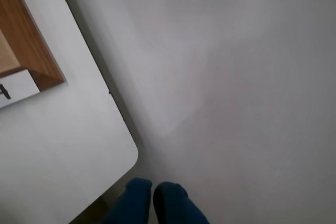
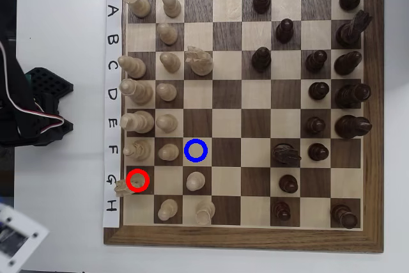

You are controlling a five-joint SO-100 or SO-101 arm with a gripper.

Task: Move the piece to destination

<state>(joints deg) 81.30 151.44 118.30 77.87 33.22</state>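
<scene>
The gripper [image 1: 153, 195] shows in the wrist view as two rounded, matte blue fingertips [image 1: 137, 195] pressed side by side with only a thin dark seam between them and nothing pinched. Ahead of them and to their left lies the smooth white table [image 1: 63, 145], whose rounded corner curves just off the left fingertip; to the right everything is plain pale grey floor, open and featureless. Farther up-left of the fingers sits a corner of the chessboard [image 1: 31, 40], with a warm wood-grain frame and a white paper label strip. The overhead view does not show the fingers clearly, only the arm [image 2: 29, 103], dark and wired, left of the board. The piece [image 2: 121, 188], a pale carved knight with a jagged head, stands at the board's left edge on the label strip side, touching the red ring [image 2: 137, 181]. The destination [image 2: 196, 150], a light square under a blue ring, is bare, with cream pawns [image 2: 168, 152] just beside and below it.
</scene>
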